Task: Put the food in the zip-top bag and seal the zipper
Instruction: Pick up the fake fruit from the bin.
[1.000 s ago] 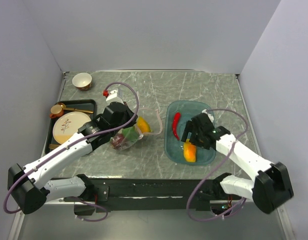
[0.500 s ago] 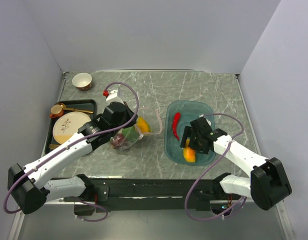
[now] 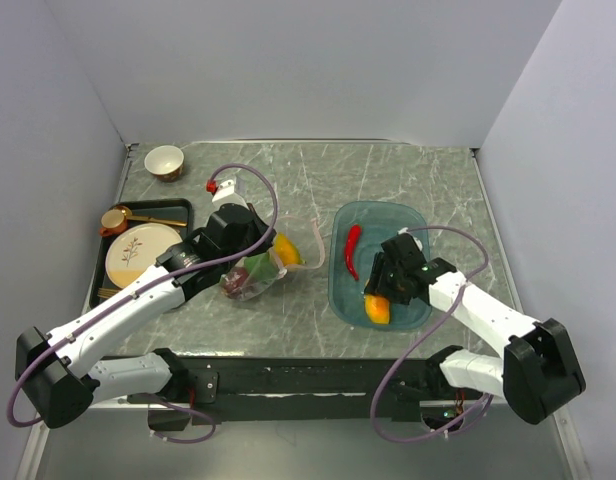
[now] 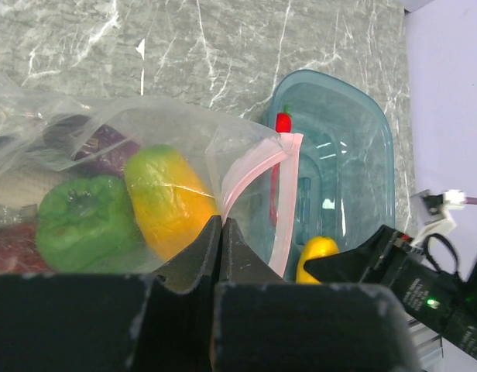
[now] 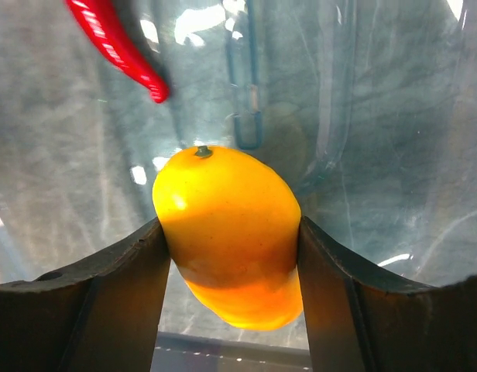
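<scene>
The clear zip-top bag (image 3: pixel 250 278) (image 3: pixel 273 258) lies left of centre, and my left gripper is shut on its mouth edge. In the left wrist view the pink zipper (image 4: pixel 258 167) curves up from my shut left gripper (image 4: pixel 220 222). Inside the bag (image 4: pixel 84 124) sit a green pepper (image 4: pixel 84 221), a mango (image 4: pixel 170 198) and a purple eggplant (image 4: pixel 99 143). My right gripper (image 5: pixel 231 226) is down in the teal tray (image 3: pixel 340 228). Both of its fingers press the sides of an orange-yellow mango (image 5: pixel 227 225). A red chili (image 3: pixel 352 247) lies farther back in the tray.
A black tray at the left holds a patterned cream plate (image 3: pixel 138 252) and a copper cup (image 3: pixel 113 220). A small bowl (image 3: pixel 164 161) stands at the back left. Walls close the table on three sides.
My right gripper has dropped toward the near end of the teal tray and closed from wide open onto the mango. The left arm and the bag have not moved.
</scene>
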Controlling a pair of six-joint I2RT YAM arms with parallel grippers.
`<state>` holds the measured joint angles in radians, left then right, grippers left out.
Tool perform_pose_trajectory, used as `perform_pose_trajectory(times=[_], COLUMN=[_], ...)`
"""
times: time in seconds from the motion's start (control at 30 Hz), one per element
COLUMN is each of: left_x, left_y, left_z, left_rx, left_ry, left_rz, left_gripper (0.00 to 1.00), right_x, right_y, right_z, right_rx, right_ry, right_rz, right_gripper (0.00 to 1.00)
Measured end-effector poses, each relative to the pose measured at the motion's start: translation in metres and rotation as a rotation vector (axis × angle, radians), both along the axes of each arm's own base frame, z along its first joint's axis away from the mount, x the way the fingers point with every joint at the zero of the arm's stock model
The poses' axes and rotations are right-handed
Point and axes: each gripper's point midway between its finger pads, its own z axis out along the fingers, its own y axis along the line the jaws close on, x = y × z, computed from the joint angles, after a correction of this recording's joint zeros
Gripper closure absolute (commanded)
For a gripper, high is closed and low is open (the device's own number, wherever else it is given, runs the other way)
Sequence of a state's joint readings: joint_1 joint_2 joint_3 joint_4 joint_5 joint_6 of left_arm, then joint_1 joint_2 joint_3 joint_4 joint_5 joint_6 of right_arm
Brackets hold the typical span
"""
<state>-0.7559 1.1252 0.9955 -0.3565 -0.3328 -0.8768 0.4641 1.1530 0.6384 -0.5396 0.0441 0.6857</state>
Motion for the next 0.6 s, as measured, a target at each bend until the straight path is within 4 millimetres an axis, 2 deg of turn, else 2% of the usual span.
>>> perform_pose_trajectory(times=[0.07,0.13,0.33,0.6], left_x=[0.000,0.000,-0.001,-0.003], left_y=[-0.001,-0.001,-0.004,-0.011], left_z=[-0.001,-0.001,-0.004,-0.012], left_rx=[-0.001,0.000,-0.001,0.003], left_ry=[0.002,0.005,0.014,0.041], left_rz=[-0.003,-0.006,-0.019,-0.054], left_gripper=[0.99,0.99,0.99,0.99], right_x=[0.003,0.011,0.044,0.068], right_y=[0.002,0.006,0.025,0.065], right_z=[0.009,0.027,0.100,0.159], right_rx=[0.013,0.038,0.153,0.344], right_ry=[-0.026,-0.076,-0.281,-0.414], right_rz=[0.000,0.000,0.008,0.099], right_gripper=[0.89,0.90,0.93,0.94])
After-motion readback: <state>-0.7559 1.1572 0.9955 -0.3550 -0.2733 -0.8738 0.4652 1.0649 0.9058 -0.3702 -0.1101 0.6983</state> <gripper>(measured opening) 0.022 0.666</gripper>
